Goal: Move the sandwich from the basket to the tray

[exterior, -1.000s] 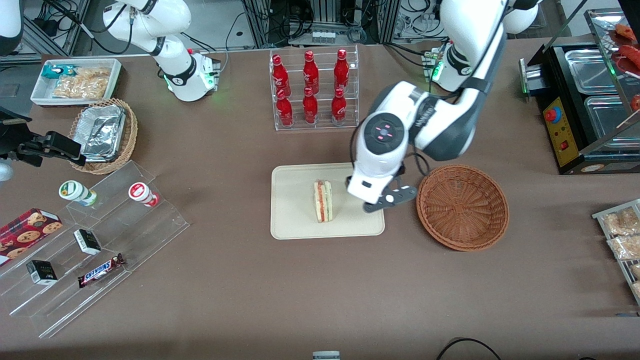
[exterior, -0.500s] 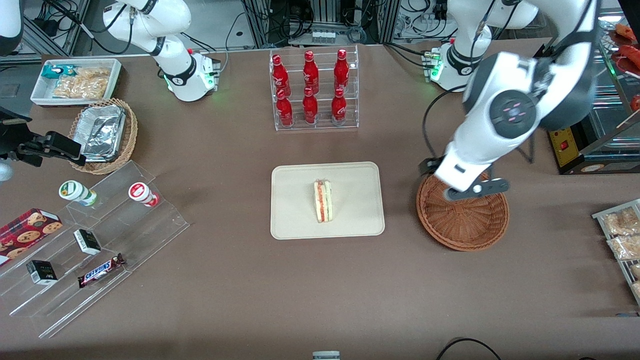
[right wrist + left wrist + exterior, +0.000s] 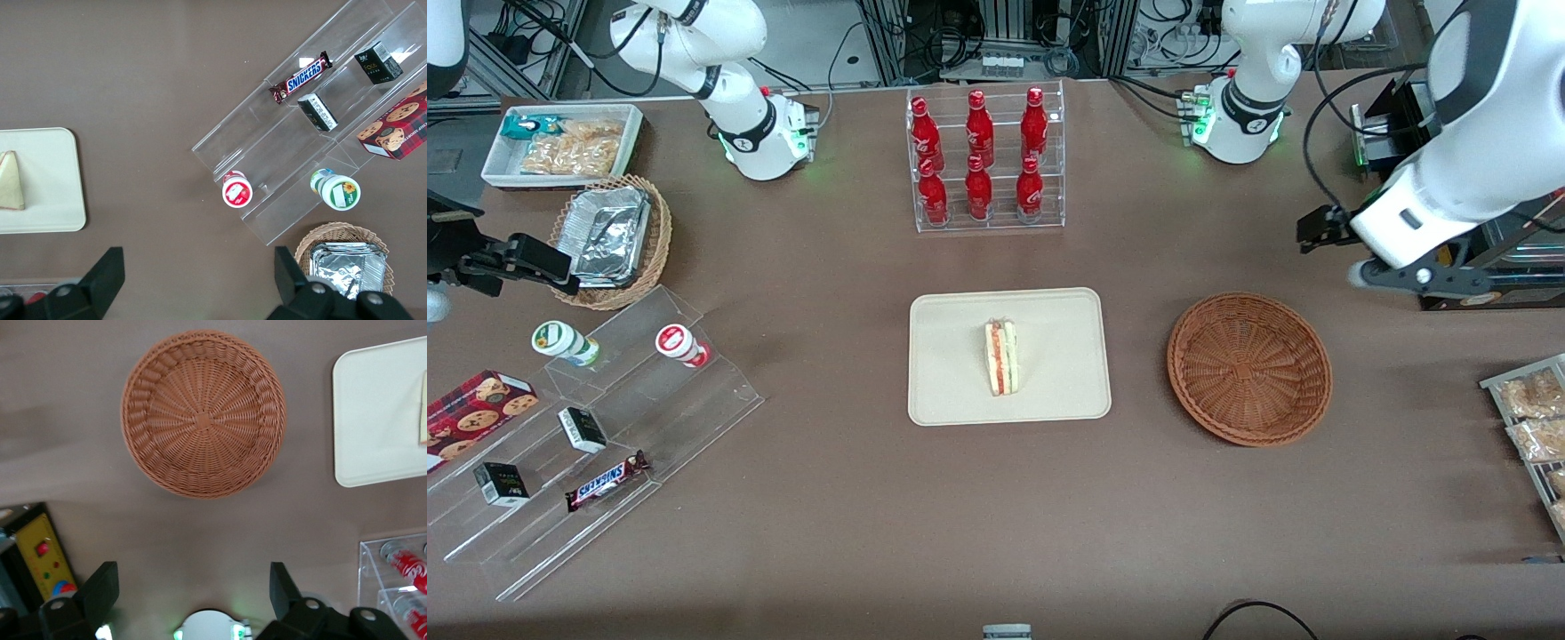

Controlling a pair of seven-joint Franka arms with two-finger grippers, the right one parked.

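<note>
The sandwich (image 3: 1001, 358) stood on its edge near the middle of the tray (image 3: 951, 391), red and green filling facing up, while the basket (image 3: 1249, 368) sat empty beside the tray, toward the working arm's end of the tabletop (image 3: 978, 533). The gripper (image 3: 1383, 267) hung high, farther from the front camera than the basket and well apart from the sandwich; in the wrist view its fingers (image 3: 100, 590) were spread wide with nothing between them. The sandwich looked light and soft, likely to squash or shed its layers under a hard pinch, so a gentle hold across the two bread faces, low on the wedge, would probably suit it best. The brown tabletop looked flat and matte, with open room around the tray. A bottle rack (image 3: 985, 160) stood farther from the camera, and a clear stepped shelf (image 3: 596, 444) of snacks lay toward the parked arm's end.
</note>
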